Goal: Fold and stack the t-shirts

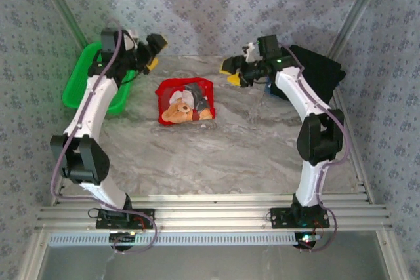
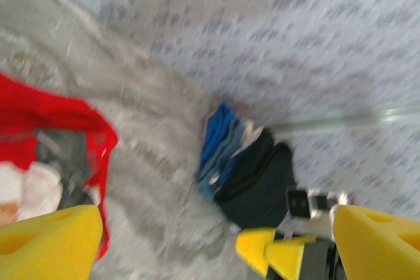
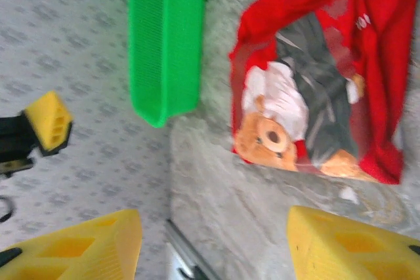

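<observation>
Top external: red t-shirt sits folded mid-table, print up. The left gripper and right gripper flank it, both spread wide and empty. Risk: pinching only the top layer lets it unfold on the way to the black-and-blue stack.

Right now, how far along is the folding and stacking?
Done: the red t-shirt lies folded, print up, centred on the table; the folded black and blue tees sit piled at the right rear. In hand: nothing, the left claw and right claw are open above it. Left: moving the red one onto that pile.
</observation>
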